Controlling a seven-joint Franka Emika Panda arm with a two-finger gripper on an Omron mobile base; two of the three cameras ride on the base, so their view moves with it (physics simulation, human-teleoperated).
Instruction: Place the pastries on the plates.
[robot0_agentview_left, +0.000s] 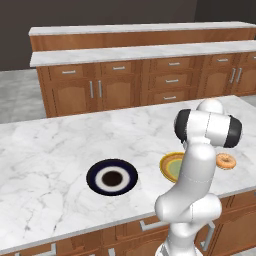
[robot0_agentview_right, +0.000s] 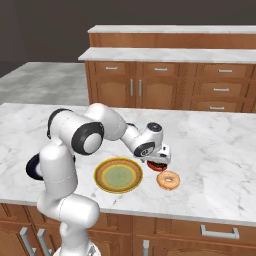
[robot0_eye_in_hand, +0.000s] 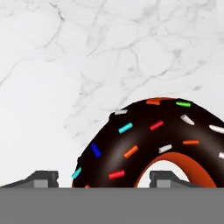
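Observation:
My gripper (robot0_agentview_right: 158, 161) hangs low over the marble island, just right of the golden-yellow plate (robot0_agentview_right: 102, 176). It is open and straddles one side of the chocolate doughnut (robot0_eye_in_hand: 144, 131): one fingertip (robot0_eye_in_hand: 168, 177) stands in the ring's hole, the other outside it. That doughnut (robot0_agentview_right: 156, 167) has dark brown icing and coloured sprinkles, and lies on the counter. The orange-tan glazed doughnut (robot0_agentview_right: 168, 180) (robot0_agentview_left: 225, 161) lies just in front of it, near the front edge. The navy plate (robot0_agentview_left: 112, 177) with its white ring sits further left, and the yellow plate (robot0_agentview_left: 169, 165) peeks out from behind my arm.
The island's front edge (robot0_agentview_right: 150, 212) runs close below the plates and doughnuts. Bare marble (robot0_agentview_left: 50, 145) stretches left and behind them. Wooden cabinets with a marble top (robot0_agentview_left: 140, 75) stand across the aisle.

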